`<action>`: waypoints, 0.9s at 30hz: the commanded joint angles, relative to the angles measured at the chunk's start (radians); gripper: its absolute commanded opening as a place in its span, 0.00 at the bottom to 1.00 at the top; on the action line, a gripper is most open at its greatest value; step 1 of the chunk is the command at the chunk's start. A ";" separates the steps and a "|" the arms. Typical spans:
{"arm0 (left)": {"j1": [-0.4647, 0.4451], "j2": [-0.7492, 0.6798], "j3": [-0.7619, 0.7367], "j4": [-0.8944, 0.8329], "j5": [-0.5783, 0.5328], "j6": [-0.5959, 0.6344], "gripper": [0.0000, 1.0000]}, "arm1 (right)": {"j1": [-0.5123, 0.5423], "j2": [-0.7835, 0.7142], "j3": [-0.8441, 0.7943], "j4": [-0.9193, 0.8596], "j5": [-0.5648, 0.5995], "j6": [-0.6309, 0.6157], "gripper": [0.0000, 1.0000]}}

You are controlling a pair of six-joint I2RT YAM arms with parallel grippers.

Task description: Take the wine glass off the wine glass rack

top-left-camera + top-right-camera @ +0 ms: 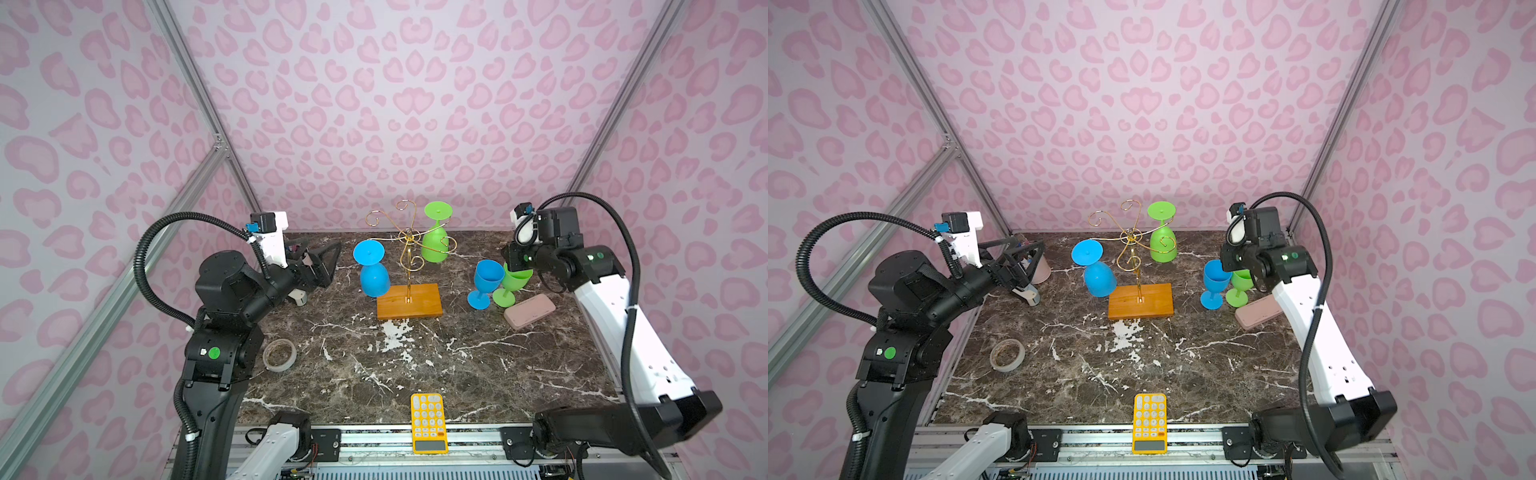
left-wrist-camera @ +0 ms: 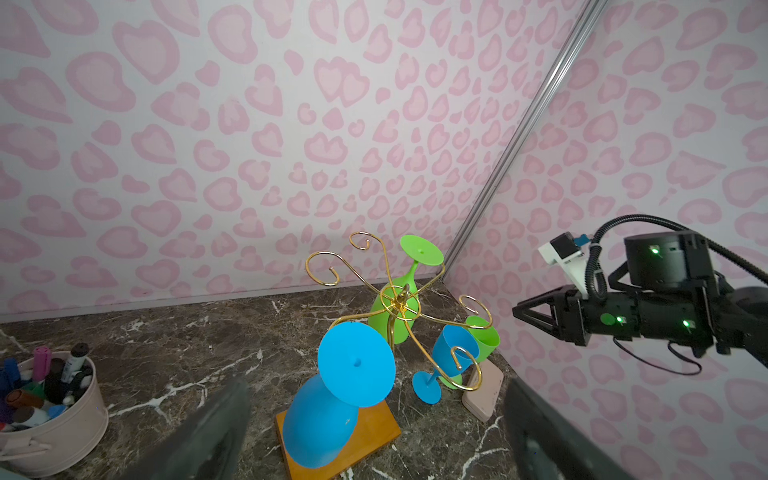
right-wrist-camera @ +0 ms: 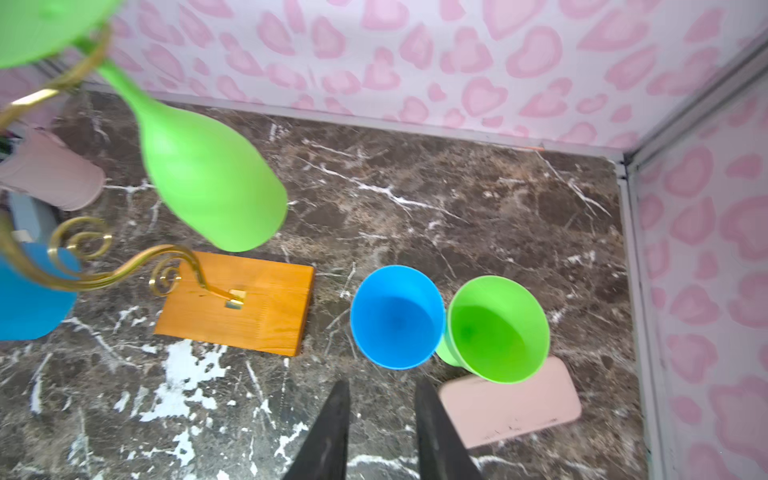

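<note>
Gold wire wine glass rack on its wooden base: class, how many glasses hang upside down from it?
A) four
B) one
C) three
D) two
D: on the gold wire wine glass rack, one blue plastic wine glass and one green plastic wine glass hang foot-up, while a second blue glass and a second green glass stand upright on the marble table.

You see the right gripper [image 3: 380,432] at the frame's edge, jaws slightly apart, nothing between. Mid-frame, the upright blue glass [image 3: 397,318] stands rim to rim with the upright green glass [image 3: 498,328], beside the pink case [image 3: 519,411].
</note>
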 commanded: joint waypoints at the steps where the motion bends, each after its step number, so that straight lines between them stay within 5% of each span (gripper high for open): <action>1: 0.001 0.008 -0.032 -0.013 0.017 -0.040 0.96 | 0.037 -0.111 -0.135 0.287 -0.006 0.038 0.40; 4: 0.002 0.007 -0.074 -0.009 0.029 -0.068 0.96 | 0.089 -0.202 -0.227 0.400 0.023 0.027 0.57; 16: 0.003 0.018 -0.144 0.006 0.077 -0.138 0.98 | 0.220 -0.378 -0.355 0.562 0.072 -0.061 0.77; 27: 0.003 0.045 -0.189 -0.133 0.234 -0.200 0.94 | 0.504 -0.309 -0.387 0.638 0.151 -0.155 0.87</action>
